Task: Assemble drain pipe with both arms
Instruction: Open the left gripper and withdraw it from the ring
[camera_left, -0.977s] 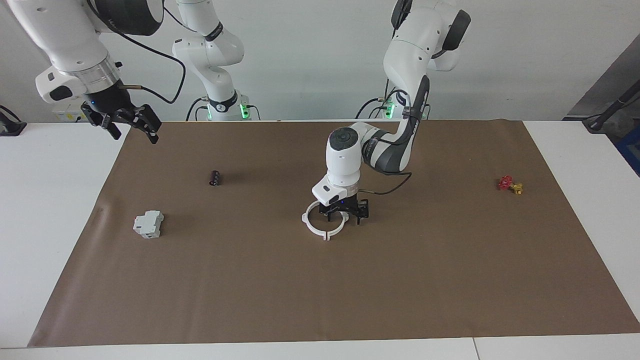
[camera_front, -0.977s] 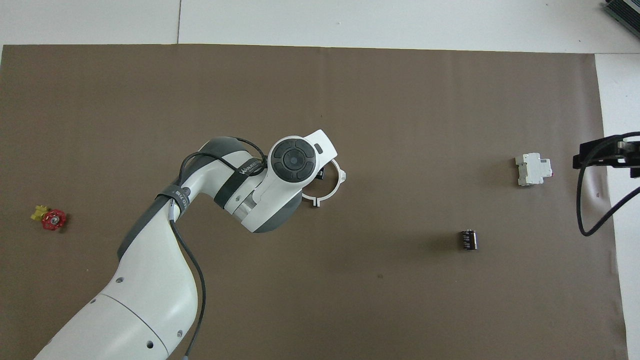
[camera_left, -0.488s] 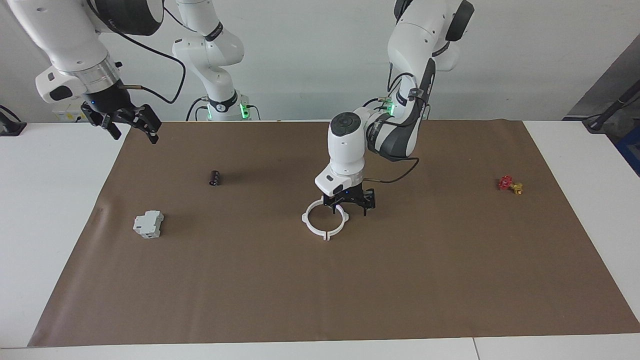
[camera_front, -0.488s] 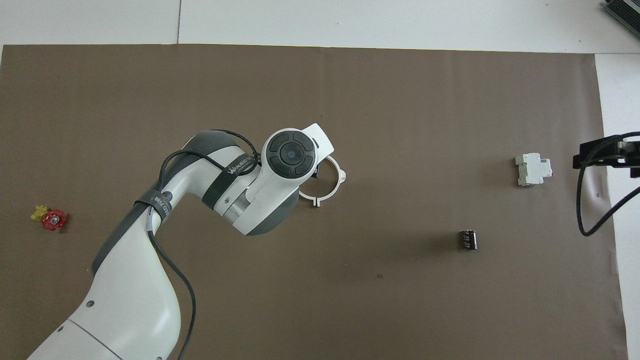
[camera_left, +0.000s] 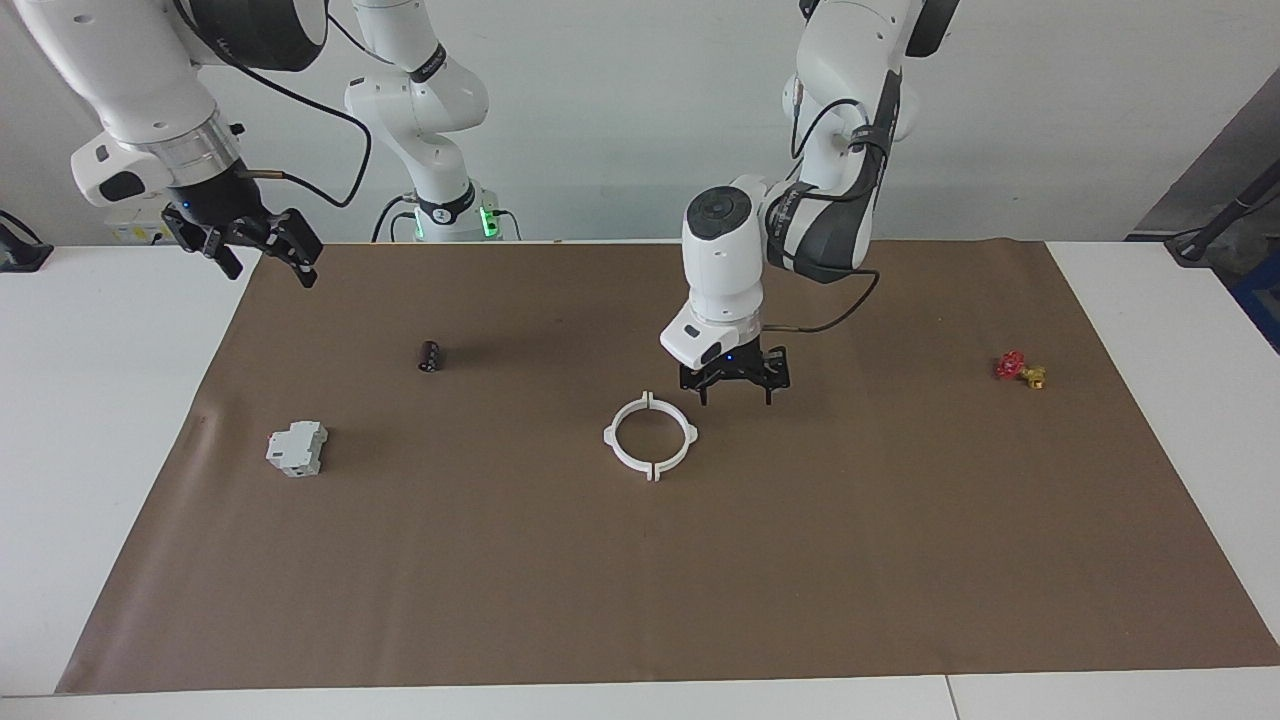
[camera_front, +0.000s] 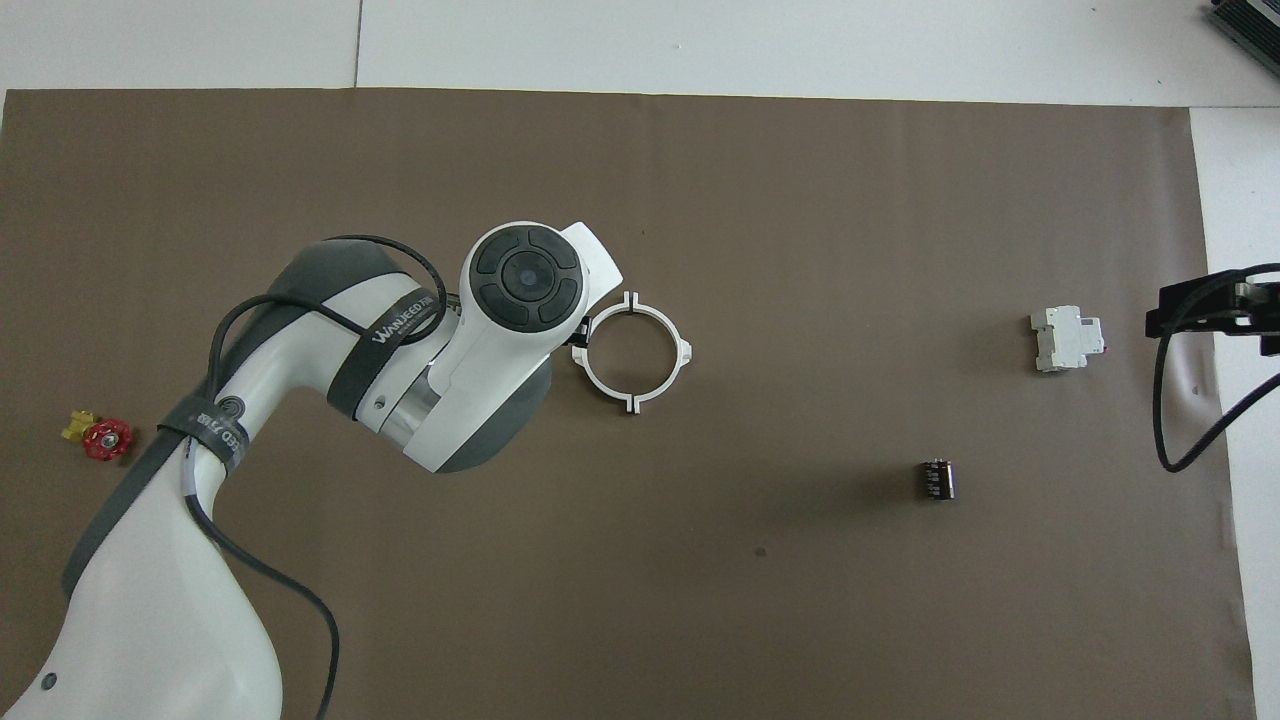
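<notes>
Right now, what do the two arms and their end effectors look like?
Both arms are glossy white jointed tubes with dark grey joint sections. The left arm ends in a round black cap, carries a black strap with white lettering and a looping black cable. The right arm has a silver wrist band and black cable. Left end effector and right end effector are black, two-fingered.

One text can be made out: a black strap (camera_front: 385, 325) around the left arm (camera_front: 300, 420) carries white lettering that looks like "WANJEED", with smaller characters after it too small to read.
</notes>
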